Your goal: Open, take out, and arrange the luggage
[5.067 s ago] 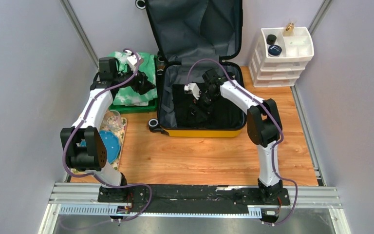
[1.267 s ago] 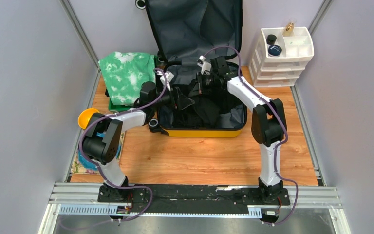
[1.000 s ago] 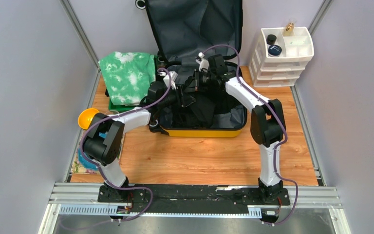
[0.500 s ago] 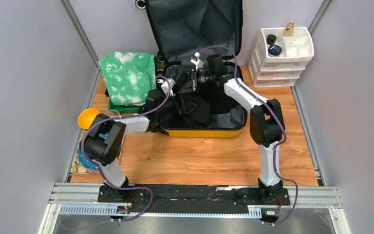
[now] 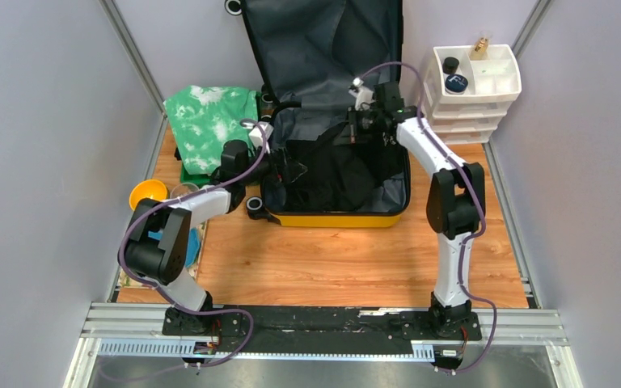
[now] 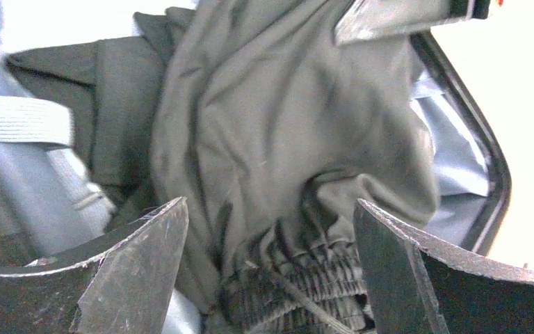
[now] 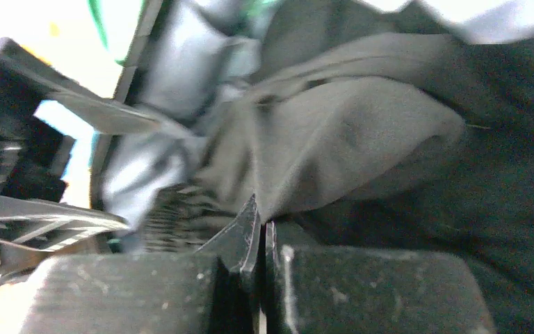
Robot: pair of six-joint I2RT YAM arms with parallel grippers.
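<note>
You're looking at matt dark cloth garment (image 6: 285,139), glossy yellow plastic shell on the luggage (image 5: 335,219), smooth grey fabric lining (image 5: 315,48), wood-grain table (image 5: 331,259).

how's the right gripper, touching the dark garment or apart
Touching. The right wrist view shows the right gripper shut with a fold of the dark garment pinched between its fingers.

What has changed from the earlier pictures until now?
The left gripper opened wide beside the dark garment and drew back to the left. The right gripper, shut on the garment, pulled it toward the back right of the luggage. The luggage, green cloth and drawer unit stayed in place.
</note>
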